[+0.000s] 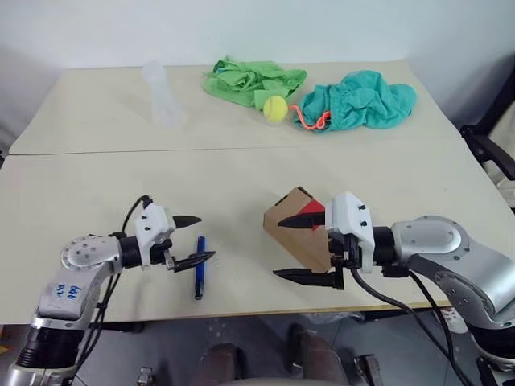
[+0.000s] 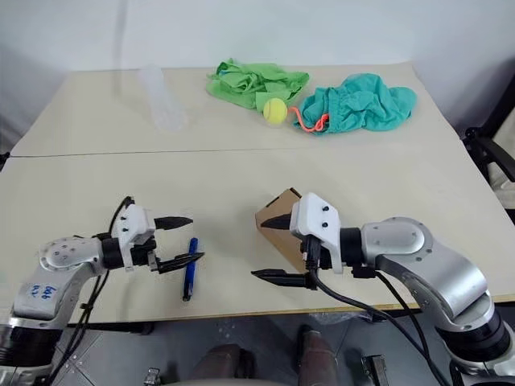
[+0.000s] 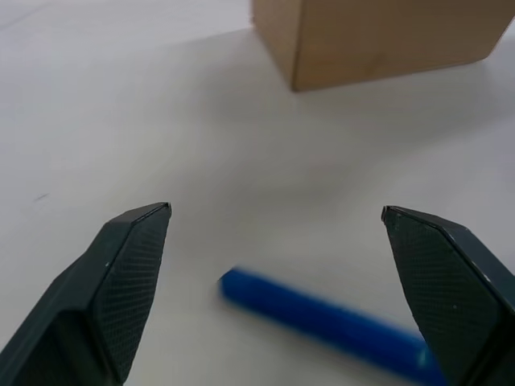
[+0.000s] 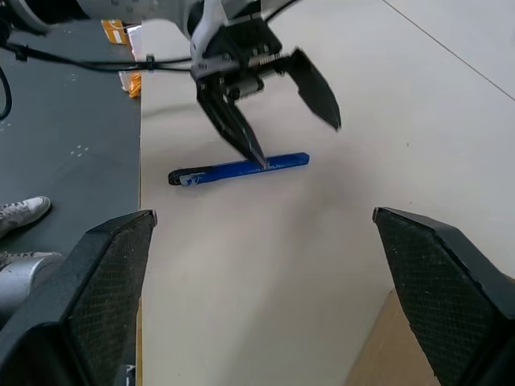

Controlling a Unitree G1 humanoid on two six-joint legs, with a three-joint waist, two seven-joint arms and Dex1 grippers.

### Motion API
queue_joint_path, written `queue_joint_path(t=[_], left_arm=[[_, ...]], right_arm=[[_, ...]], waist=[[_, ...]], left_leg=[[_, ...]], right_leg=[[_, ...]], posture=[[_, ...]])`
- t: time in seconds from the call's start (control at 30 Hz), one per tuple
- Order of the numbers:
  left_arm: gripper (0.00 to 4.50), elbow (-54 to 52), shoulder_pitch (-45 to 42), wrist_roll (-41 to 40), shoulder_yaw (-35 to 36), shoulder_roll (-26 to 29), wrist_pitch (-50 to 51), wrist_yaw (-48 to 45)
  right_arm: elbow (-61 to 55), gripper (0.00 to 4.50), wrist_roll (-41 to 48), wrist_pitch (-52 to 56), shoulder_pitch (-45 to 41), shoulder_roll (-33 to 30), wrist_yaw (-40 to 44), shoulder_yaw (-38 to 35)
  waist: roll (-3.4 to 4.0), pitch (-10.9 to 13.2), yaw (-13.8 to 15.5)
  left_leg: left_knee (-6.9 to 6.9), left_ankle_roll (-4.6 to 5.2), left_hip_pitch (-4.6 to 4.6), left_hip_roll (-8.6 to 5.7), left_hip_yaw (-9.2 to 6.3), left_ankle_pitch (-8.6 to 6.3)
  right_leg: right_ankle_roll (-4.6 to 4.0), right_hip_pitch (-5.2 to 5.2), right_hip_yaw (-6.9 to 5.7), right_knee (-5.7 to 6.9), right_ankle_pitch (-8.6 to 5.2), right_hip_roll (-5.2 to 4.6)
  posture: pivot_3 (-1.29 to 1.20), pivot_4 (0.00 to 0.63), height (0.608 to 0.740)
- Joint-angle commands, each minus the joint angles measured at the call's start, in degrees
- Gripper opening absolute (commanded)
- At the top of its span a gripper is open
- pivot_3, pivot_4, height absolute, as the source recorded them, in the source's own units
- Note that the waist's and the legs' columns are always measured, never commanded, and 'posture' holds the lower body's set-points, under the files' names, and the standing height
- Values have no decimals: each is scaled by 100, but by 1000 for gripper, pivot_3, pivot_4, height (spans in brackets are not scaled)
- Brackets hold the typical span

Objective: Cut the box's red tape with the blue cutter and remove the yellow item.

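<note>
1. The left claw [image 1: 193, 240] is wide apart, just above the blue cutter [image 1: 199, 268] on the bench [image 1: 96, 185].
2. The right claw [image 1: 310, 249] is wide apart beside the box [image 1: 294, 221], maybe not touching.
3. The red tape [image 1: 311, 207] is on top.

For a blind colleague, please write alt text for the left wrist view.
The open left claw hovers above the blue cutter, which lies flat on the pale table between the two black fingers. Beyond it, apart from the cutter, stands the brown cardboard box.
</note>
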Motion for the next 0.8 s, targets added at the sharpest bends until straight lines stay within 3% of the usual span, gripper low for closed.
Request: queue_joint_path(t=[0.03, 0.3, 0.8], left_arm=[[4466, 395, -131, 474, -139, 107, -408, 115], [4466, 1345, -78, 1304, -578, 699, -1440, -167], [4466, 860, 1032, 1245, -191, 1361, -1623, -212]], right_arm=[[-94, 4500, -5, -71, -86, 22, -14, -67], [-162, 4500, 26, -26, -29, -37, -54, -152], [-106, 4500, 25, -50, -60, -62, 7, -147]], waist=[[0, 0, -1], [3, -3, -73], [33, -18, -203]], left_leg=[[0, -1, 0, 1, 1, 1], [-3, -1, 8, 6, 2, 0], [-14, -32, 54, 46, 14, -13]], right_leg=[[0, 0, 0, 0, 0, 2], [-1, 1, 2, 1, -1, -3], [-40, 13, 14, 33, -24, -13]], posture=[[0, 150, 740], [0, 150, 740], [0, 150, 740]])
